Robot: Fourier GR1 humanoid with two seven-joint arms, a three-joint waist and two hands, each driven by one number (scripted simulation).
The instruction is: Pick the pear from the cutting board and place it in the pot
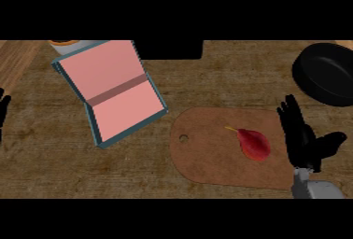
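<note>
A red pear (255, 144) with a short yellowish stem lies on its side on a brown cutting board (207, 158), toward the board's right half, stem pointing up and to the left. The board has rounded corners and a small hole near its left edge, and it lies flat on the wooden tabletop (55, 172) in the lower right part of the view.

The right hand (303, 140) stands over the board's right edge, just beside the pear but not touching it. Its fingers (291, 116) are straight and slightly apart, pointing away from the robot, with the thumb spread out to the right; they hold nothing. Part of the grey forearm shows below it at the lower edge.

The black pot (324, 74) sits at the upper right, partly cut off by the view's edge, well apart from the pear and beyond the board's far right corner.

The left hand (3, 112) shows only as a sliver at the view's left edge, resting there with its fingers up and straight, holding nothing.

To the left of the board lies an open pink book or folder (114, 88) with a teal border, tilted on the tabletop, a darker band across its middle. Above it, at the top edge, a small part of an orange and white object (69, 43) peeks out, too little of it to identify. A dark shape (169, 49) sits at the top centre.
</note>
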